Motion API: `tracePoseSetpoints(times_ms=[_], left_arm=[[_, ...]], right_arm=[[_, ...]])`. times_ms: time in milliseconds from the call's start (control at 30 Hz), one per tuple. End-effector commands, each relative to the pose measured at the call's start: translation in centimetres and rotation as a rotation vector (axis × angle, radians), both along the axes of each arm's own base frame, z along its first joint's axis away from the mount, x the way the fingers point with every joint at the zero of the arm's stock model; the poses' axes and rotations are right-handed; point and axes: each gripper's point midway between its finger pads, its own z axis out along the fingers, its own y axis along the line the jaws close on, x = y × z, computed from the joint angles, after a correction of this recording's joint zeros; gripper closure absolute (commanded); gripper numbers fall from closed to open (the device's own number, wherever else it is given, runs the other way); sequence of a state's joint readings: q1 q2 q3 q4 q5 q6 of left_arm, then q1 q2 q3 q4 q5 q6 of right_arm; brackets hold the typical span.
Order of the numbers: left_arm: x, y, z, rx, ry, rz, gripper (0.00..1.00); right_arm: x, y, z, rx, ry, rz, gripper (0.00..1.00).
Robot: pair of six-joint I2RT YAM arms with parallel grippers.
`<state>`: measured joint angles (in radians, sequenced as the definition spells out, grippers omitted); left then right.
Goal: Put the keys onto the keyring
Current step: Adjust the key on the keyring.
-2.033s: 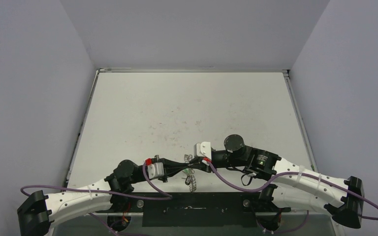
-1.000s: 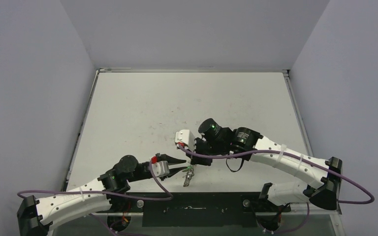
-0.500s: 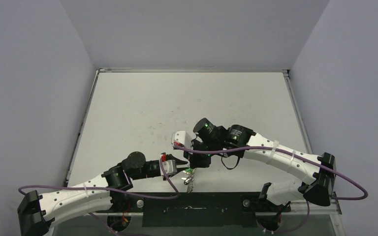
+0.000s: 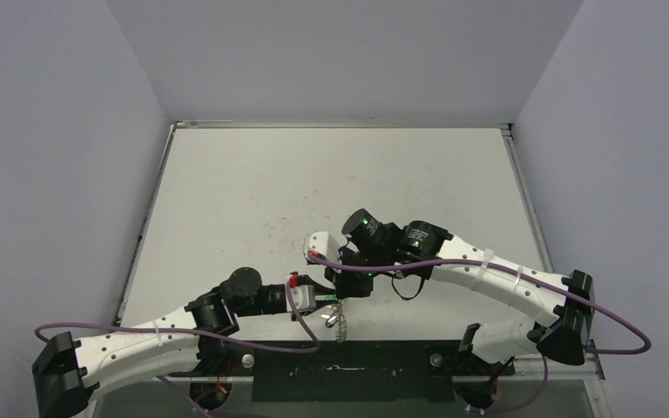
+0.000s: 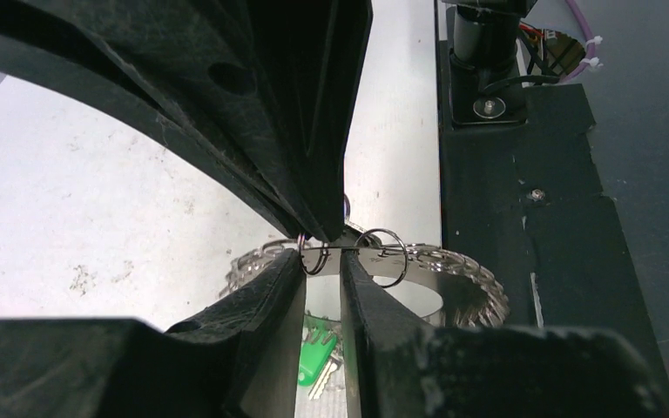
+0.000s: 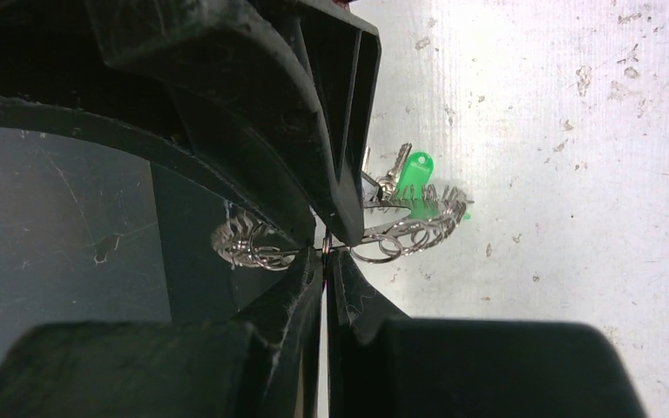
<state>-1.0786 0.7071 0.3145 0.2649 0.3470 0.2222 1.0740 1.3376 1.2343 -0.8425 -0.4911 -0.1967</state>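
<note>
The pale, scuffed table (image 4: 331,174) runs far toward twelve o'clock before its walls, and its near edge lies close at six. Near that edge the right gripper (image 6: 325,251) is pinched almost closed on the keyring (image 6: 248,244) at its scalloped rim. The left gripper (image 5: 322,261) meets it from nine, fingers a sliver apart across the same rim. Whether it grips, I cannot tell. The green key (image 6: 414,170) sits just beside the keyring, at ten o'clock of the right tips.

White scuffed flat surface (image 4: 331,183) enclosed by plain lilac-grey walls (image 4: 43,174).
Even, soft light is cast throughout; a black panel (image 4: 296,376) is fixed along the surface's near edge.
</note>
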Motion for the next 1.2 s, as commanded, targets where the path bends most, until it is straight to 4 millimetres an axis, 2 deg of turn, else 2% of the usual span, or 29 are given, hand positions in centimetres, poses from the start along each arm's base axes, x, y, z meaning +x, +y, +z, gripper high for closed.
tracePoseSetpoints(times_ms=[0, 233, 400, 533, 700, 800, 867, 1033, 1167], left_arm=[[-0.3, -1.0, 4.3, -0.126, -0.055, -0.039, 0.8], [-0.2, -1.1, 4.2, -0.123, -0.049, -0.033, 0.86], [0.1, -1.0, 3.7, -0.104, -0.043, -0.021, 1.0], [0.4, -0.9, 3.4, -0.093, -0.043, 0.002, 1.0], [0.8, -0.6, 3.6, -0.134, -0.045, 0.037, 1.0], [0.9, -0.4, 3.8, -0.178, -0.043, 0.051, 1.0], [0.9, -0.1, 3.8, -0.199, -0.037, 0.062, 1.0], [0.4, 0.5, 4.5, -0.291, -0.056, 0.057, 1.0], [-0.1, 0.9, 5.0, -0.342, -0.072, 0.039, 1.0]], right_arm=[[0.3, 1.6, 2.0, 0.086, -0.016, 0.008, 1.0], [0.1, 1.6, 1.8, 0.082, -0.012, 0.016, 1.0], [0.0, 1.7, 1.8, 0.083, -0.012, 0.02, 1.0], [0.3, 1.7, 1.9, 0.081, -0.023, 0.011, 1.0], [1.4, 1.7, 2.3, 0.099, -0.078, -0.024, 0.69], [2.0, 1.5, 3.0, 0.147, -0.111, -0.041, 0.58], [2.2, 1.3, 3.5, 0.186, -0.131, -0.042, 0.55], [2.5, 0.4, 3.9, 0.265, -0.166, -0.031, 0.54], [1.1, -0.2, 3.9, 0.351, -0.217, 0.091, 0.55]])
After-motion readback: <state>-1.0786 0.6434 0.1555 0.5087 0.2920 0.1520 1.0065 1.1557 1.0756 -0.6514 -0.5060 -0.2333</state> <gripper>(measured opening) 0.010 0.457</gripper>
